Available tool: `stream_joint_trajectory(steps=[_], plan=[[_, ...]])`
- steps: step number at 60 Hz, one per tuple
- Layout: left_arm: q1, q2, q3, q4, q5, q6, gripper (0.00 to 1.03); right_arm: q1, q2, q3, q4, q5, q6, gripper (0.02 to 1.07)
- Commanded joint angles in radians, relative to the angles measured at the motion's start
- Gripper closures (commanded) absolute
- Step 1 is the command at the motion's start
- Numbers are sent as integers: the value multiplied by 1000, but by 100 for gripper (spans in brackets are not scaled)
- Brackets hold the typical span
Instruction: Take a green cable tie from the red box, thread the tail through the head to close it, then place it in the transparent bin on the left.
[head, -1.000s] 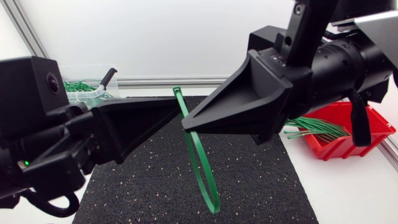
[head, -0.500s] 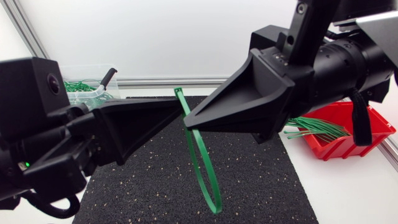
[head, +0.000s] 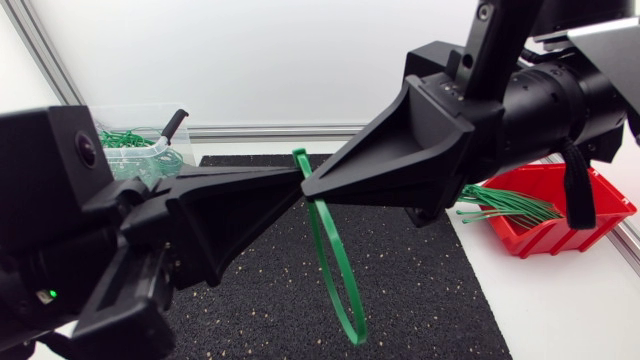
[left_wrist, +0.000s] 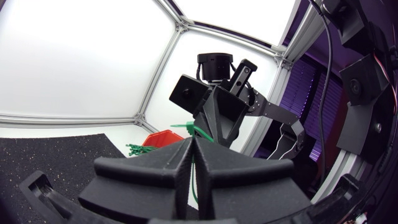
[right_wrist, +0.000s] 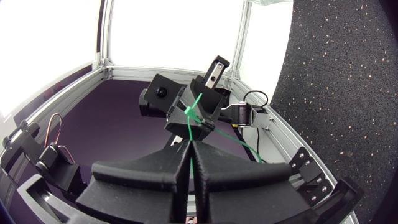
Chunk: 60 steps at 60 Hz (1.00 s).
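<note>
Head view: left gripper (head: 292, 180) and right gripper (head: 310, 187) are meeting tip to tip, both pinching the green cable tie (head: 335, 270), its loop hanging over the mat (head: 420, 290). Left wrist view: pressed-together fingers (left_wrist: 149, 168) are clamping the strand. Right wrist view: likewise; threading seems underway, the next move calling for pulling the tail snug.

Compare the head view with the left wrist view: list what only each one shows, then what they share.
Only the head view: the transparent bin with ties in it, and the cable tie hanging as a long loop below the grippers. Only the left wrist view: the closed seam between the left gripper fingers, with the green strap pinched in it. Both: the right gripper at the tie's upper end, the red box of ties, and the black mat.
</note>
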Motion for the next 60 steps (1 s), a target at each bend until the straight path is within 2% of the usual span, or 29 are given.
stream_joint_trajectory(steps=[1, 14, 29, 34, 39, 42, 60], plan=[[-36, -12, -10, 12, -2, 45, 100, -16, 27, 4, -7, 10, 26, 101], [-132, -25, -27, 16, -87, 119, 100, -36, 21, 30, -30, 13, 27, 101], [-150, -32, -27, 16, -125, 149, 100, -41, 19, 21, -57, 16, 18, 101], [-142, -34, -28, 9, -125, 159, 100, -45, -7, 18, -55, 17, 10, 89], [-135, -38, -34, 7, -125, 171, 100, -45, -22, 21, -72, 0, -10, 65], [-125, -41, -36, 7, -125, 182, 100, -45, -39, 17, -70, -1, -10, 57], [-70, -37, -56, 16, -121, 294, 100, -88, -50, 26, -47, -20, -48, 55]])
